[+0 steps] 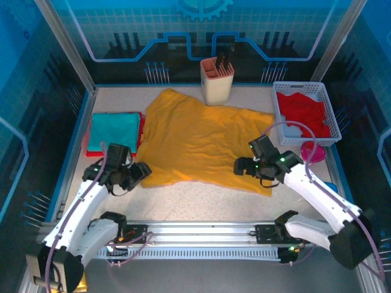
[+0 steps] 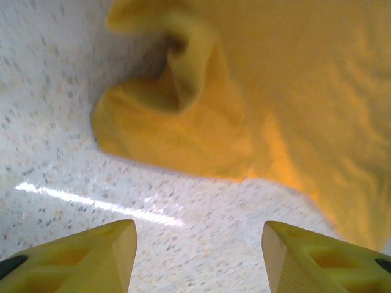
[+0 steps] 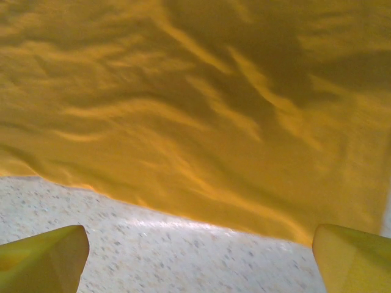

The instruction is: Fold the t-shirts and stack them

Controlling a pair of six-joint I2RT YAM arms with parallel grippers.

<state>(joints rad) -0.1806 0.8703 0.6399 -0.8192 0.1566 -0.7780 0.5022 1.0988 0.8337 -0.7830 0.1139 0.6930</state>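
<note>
A large mustard-yellow t-shirt point(image 1: 201, 140) lies spread over the middle of the table. At the left, a folded teal t-shirt point(image 1: 113, 131) rests on a red one point(image 1: 142, 128). More red cloth point(image 1: 302, 113) fills the basket at the right. My left gripper point(image 1: 139, 173) hovers at the yellow shirt's near left corner, half open. In the left wrist view the rumpled corner point(image 2: 183, 122) lies just beyond the gripper point(image 2: 198, 256), with bare table between the fingers. My right gripper point(image 1: 241, 166) is open at the near right hem. The right wrist view has the hem point(image 3: 195, 110) ahead of the wide-open gripper point(image 3: 198, 262).
A beige holder with dark tools point(image 1: 217, 79) stands at the back, touching the shirt's far edge. A white mesh basket point(image 1: 324, 91) sits at the back right, with a pink object point(image 1: 313, 151) just in front of it. A metal rail point(image 1: 195, 235) runs along the near edge.
</note>
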